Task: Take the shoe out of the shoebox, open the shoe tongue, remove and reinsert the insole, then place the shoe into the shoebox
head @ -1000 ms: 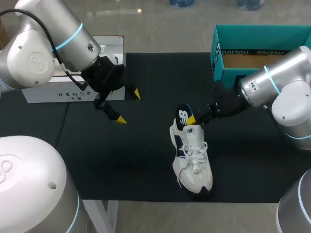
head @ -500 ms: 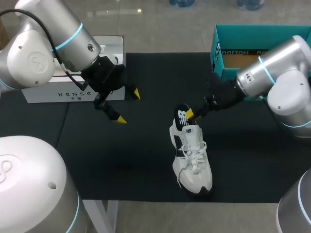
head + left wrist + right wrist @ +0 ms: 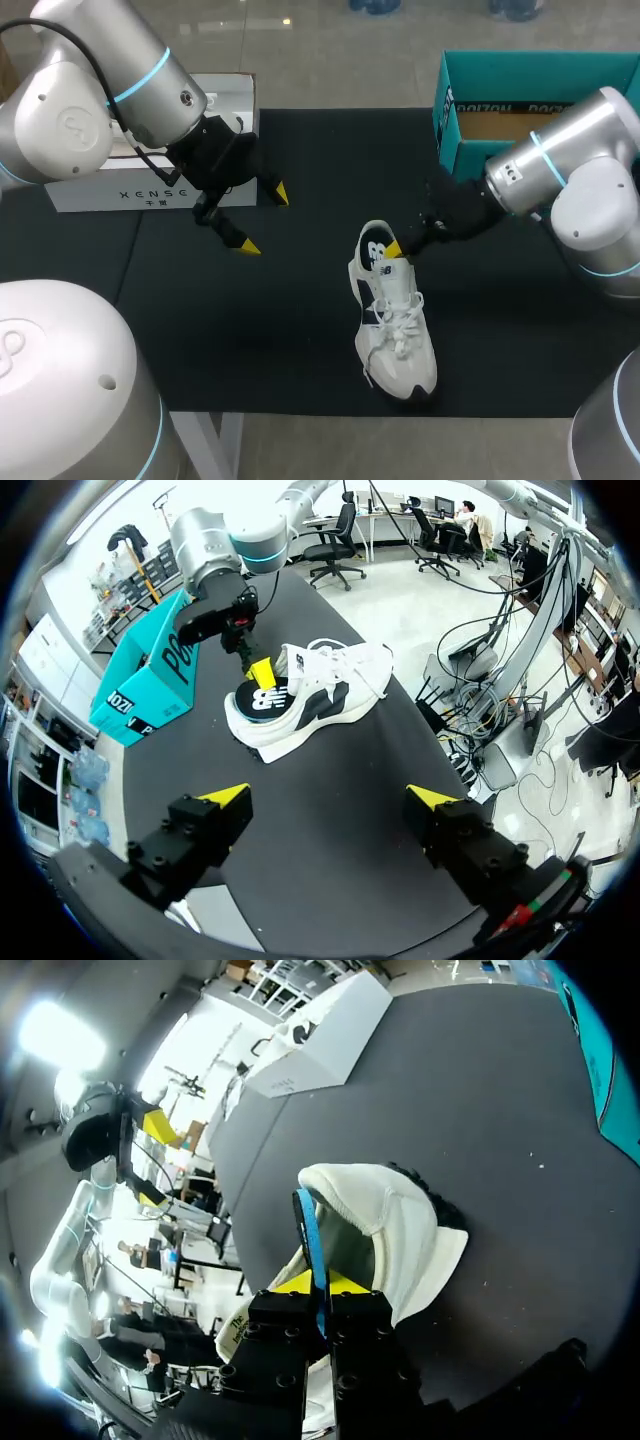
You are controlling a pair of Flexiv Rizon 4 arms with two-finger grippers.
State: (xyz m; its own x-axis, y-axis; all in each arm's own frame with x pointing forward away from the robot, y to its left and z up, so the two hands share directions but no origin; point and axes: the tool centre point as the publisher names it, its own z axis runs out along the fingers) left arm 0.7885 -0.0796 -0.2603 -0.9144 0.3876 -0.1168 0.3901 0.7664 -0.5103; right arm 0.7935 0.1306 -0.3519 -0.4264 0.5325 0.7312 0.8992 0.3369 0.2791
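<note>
White sneaker (image 3: 395, 320) is sitting near the middle of the black mat (image 3: 300, 330), laces facing up, toe pointing at the near edge and heel at the far side. It is out of the teal shoebox (image 3: 480, 75), which is standing open at the mat's far right corner, well apart from the shoe.

Right gripper (image 3: 397, 247) is coming in from the right and sitting at the sneaker's heel opening. Its fingers are standing narrow and pinching the dark insole (image 3: 376, 245) from both sides. The right wrist view is showing the insole's thin blue edge (image 3: 310, 1235) running between the two yellow tips (image 3: 318, 1282) into the shoe's opening (image 3: 395, 1220). The insole's heel end is sticking up out of the shoe; the rest is hiding inside.

Left gripper (image 3: 262, 218) is hanging over the mat's far left part, just in front of a white box (image 3: 110, 190), well apart from the sneaker. Its fingers are spread wide and holding nothing; the left wrist view is showing bare mat between the tips (image 3: 330, 797), with the sneaker (image 3: 320, 695) and the other arm's gripper (image 3: 260, 670) ahead.
</note>
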